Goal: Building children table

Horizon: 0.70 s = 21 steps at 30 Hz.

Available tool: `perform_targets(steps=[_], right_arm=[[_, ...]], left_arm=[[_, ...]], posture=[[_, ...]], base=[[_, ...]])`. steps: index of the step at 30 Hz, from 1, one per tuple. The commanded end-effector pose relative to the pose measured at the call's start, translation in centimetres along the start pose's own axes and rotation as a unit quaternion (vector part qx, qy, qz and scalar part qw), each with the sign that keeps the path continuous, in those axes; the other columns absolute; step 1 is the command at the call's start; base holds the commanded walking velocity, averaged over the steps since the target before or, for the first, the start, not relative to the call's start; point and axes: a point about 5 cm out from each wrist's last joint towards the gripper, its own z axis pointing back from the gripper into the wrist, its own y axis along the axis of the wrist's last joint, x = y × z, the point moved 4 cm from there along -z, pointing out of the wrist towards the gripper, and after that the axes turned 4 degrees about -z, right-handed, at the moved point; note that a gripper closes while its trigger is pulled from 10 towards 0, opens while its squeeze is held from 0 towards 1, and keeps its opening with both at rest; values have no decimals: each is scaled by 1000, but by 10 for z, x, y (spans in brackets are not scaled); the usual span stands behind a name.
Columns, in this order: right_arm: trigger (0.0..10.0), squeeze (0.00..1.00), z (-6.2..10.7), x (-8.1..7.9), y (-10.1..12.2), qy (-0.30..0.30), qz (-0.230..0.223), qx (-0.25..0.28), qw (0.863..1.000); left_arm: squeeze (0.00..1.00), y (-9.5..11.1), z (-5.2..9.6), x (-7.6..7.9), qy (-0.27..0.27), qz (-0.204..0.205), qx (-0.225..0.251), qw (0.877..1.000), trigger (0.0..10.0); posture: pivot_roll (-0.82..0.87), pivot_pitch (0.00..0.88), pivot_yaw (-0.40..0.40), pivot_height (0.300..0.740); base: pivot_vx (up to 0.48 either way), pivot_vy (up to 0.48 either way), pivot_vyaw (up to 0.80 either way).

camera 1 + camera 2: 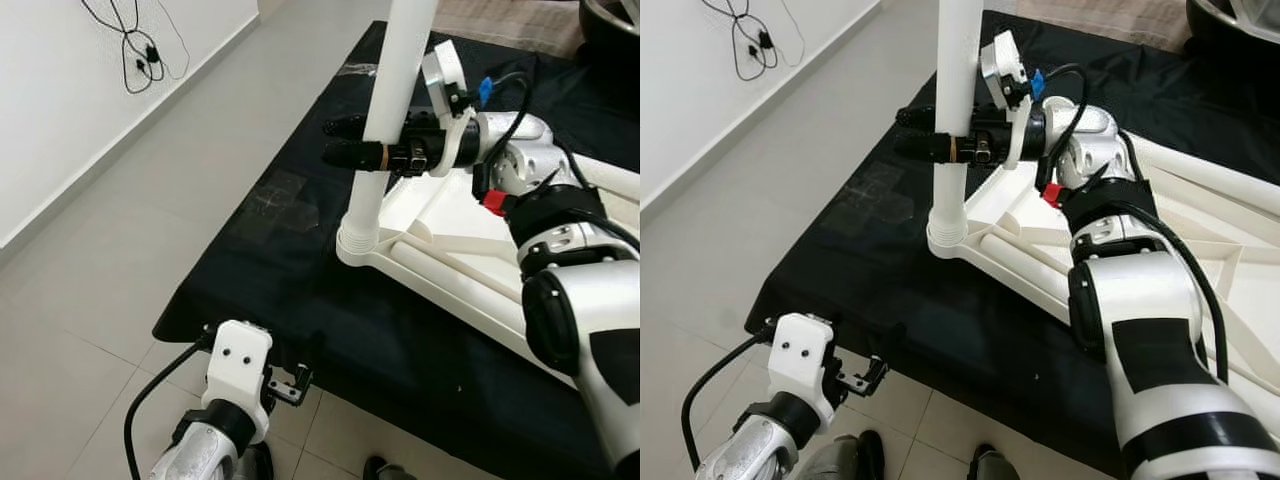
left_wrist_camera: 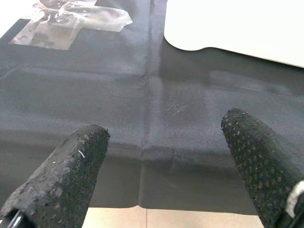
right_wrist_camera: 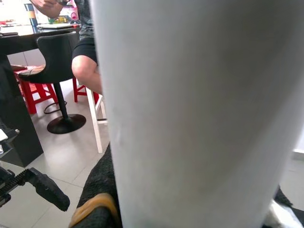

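Observation:
A white table top point(image 1: 455, 255) lies upside down on a black cloth point(image 1: 290, 300). A white round leg point(image 1: 398, 80) stands upright in the left corner socket point(image 1: 360, 240). My right gripper point(image 1: 332, 141) is shut on the leg a little above the socket, one black finger on each side; in the right wrist view the leg point(image 3: 199, 114) is right up against the camera. My left arm point(image 1: 238, 372) is low by the cloth's front edge. The left gripper point(image 2: 161, 164) is open over the cloth's edge and holds nothing.
Grey floor tiles point(image 1: 120, 250) run to a white wall with hanging cables point(image 1: 140, 50) on the left. A shiny tape patch point(image 1: 270, 200) marks the cloth. Beyond the leg a person point(image 3: 85, 57) sits by red stools point(image 3: 35, 90) and a black bar stool point(image 3: 59, 85).

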Motion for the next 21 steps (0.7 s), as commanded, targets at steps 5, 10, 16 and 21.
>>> perform_targets(steps=[5,10,16,21], right_arm=[[10000,0,-3,-4,-6,20,-2,-11,1000],[10000,0,-6,-6,-11,27,-5,-11,1000],[10000,0,-11,-4,-24,0,-27,-8,1000],[10000,0,-13,-1,-31,-26,-45,-3,999]], left_arm=[[0,-7,2,2,-4,1,-16,1000,10000],[0,-7,1,2,-4,1,-16,1000,10000],[0,-6,0,2,-4,1,-15,1000,10000],[0,-6,-1,2,-5,1,-13,1000,10000]], posture=[[114,263,-27,740],[111,267,-28,740],[109,268,-26,740],[108,268,-28,740]], base=[[0,0,0],[0,0,0],[0,0,0],[0,0,0]])
